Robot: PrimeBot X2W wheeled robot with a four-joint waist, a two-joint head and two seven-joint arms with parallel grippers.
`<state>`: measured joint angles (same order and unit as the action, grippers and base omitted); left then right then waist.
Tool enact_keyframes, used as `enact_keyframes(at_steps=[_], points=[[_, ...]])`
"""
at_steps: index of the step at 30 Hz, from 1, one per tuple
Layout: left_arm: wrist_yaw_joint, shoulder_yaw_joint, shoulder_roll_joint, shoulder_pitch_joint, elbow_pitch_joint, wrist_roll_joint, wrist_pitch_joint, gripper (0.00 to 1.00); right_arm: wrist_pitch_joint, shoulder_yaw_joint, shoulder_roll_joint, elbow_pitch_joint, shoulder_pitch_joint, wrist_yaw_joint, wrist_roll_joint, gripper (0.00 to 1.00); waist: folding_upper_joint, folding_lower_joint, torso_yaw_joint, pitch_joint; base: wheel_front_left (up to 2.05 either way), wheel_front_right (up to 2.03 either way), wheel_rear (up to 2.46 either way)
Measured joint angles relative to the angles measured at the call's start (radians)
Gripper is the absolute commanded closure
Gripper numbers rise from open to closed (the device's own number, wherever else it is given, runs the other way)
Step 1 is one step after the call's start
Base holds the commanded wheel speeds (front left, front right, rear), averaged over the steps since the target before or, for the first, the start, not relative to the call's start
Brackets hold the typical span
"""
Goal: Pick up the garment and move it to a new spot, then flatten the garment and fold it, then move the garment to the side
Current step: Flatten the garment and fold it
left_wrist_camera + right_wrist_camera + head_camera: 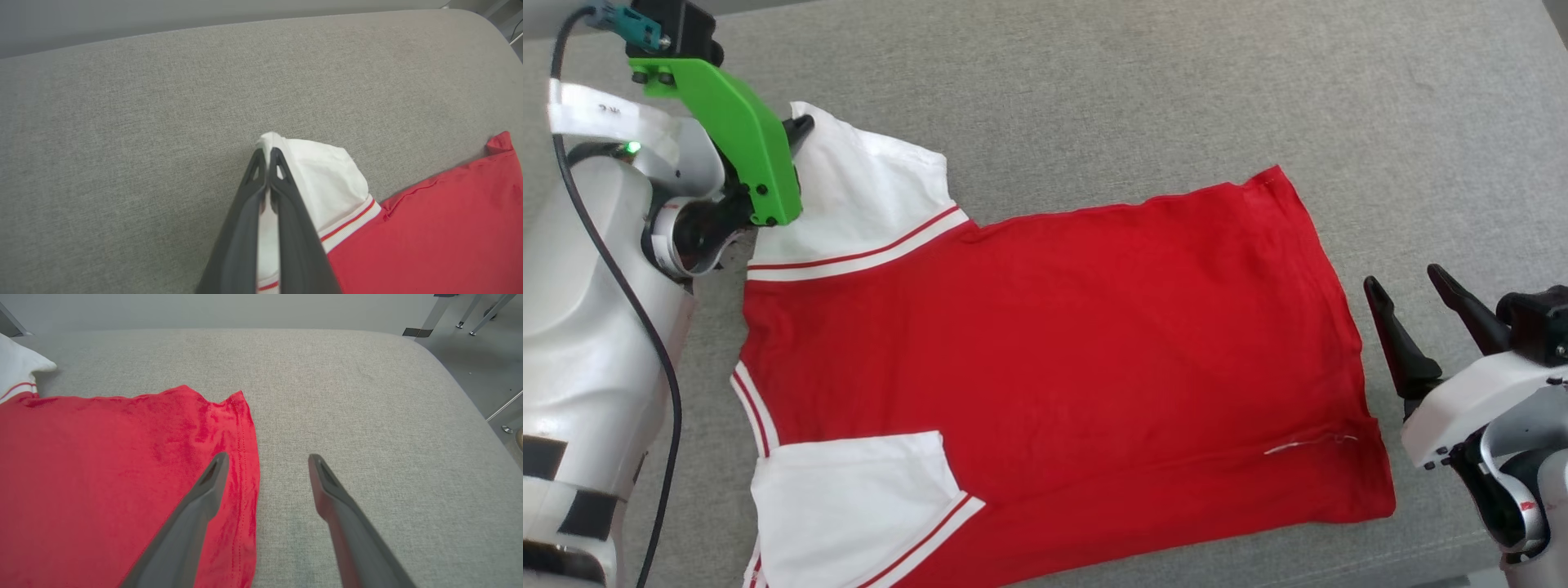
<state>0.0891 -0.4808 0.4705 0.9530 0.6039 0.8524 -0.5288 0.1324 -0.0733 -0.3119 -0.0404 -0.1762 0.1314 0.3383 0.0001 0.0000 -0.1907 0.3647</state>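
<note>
left claw (pixel 267 152): clamped tight on the tip of the garment's (pixel 1054 343) far white sleeve (pixel 327 175) | right claw (pixel 265 461): spread wide, holding nothing, at the garment's hem edge | garment: spread flat on grey cushion (pixel 1176 98)

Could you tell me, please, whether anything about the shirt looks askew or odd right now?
The red jersey T-shirt with white sleeves lies mostly flat on the grey fabric surface; a small white strip, perhaps a loose thread, lies near its hem, and the left gripper pinches one sleeve tip.
</note>
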Motion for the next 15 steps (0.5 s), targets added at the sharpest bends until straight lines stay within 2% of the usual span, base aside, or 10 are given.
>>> enact_keyframes(at_steps=[2,5,8,15], points=[[-0.032,0.0,0.011,-0.058,-0.114,0.003,-0.011,1.0,0.128,-0.002,-0.038,-0.001,-0.021,0.0,0.033,0.0,0.0,0.0,0.028,-0.015,0.0,0.0,0.0],[-0.064,0.003,0.027,-0.105,-0.241,0.009,-0.024,1.0,0.261,-0.001,-0.074,0.001,-0.059,0.0,0.086,0.0,0.0,0.0,0.057,-0.022,0.0,0.0,0.0],[-0.105,0.007,0.038,-0.151,-0.37,0.012,-0.036,1.0,0.358,0.012,-0.111,0.002,-0.109,0.0,0.126,0.0,0.0,0.0,0.087,-0.021,0.0,0.0,0.0],[-0.184,0.018,0.082,-0.26,-0.613,0.013,-0.058,1.0,0.54,-0.03,-0.175,0.052,-0.234,0.0,0.185,0.0,0.0,0.0,0.142,0.008,0.0,0.0,0.0]])
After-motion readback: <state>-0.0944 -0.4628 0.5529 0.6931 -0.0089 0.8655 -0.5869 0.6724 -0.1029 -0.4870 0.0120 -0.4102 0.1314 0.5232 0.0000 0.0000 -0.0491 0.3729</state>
